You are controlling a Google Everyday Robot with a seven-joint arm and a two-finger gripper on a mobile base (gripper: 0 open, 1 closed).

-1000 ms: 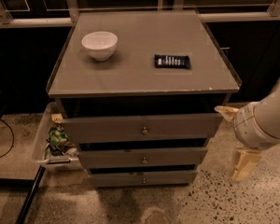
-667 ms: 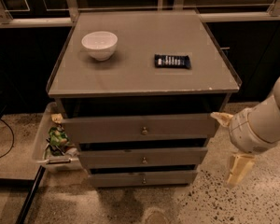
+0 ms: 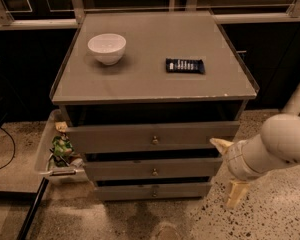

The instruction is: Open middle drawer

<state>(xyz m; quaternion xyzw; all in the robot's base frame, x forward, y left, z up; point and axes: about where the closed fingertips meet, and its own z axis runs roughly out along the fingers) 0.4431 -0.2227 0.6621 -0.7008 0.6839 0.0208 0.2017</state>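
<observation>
Camera view: claw (image 3: pixel 228 169) spread wide, empty, just beside right end of middle drawer (image 3: pixel 120 170). Drawer's brass knob (image 3: pixel 154 172) lies left of claw, roughly level; next reach likely leftward.

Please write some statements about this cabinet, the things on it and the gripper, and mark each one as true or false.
1. The white bowl stands on the cabinet top, left of the dark packet. True.
2. The gripper holds the knob of the middle drawer. False: the gripper is at the right edge of the drawers, away from that knob, with its fingers open and gripping nothing.
3. The dark packet lies inside the white bowl. False: it lies on the cabinet top, apart from the bowl.
4. All three drawer fronts have a small round knob. True.
</observation>
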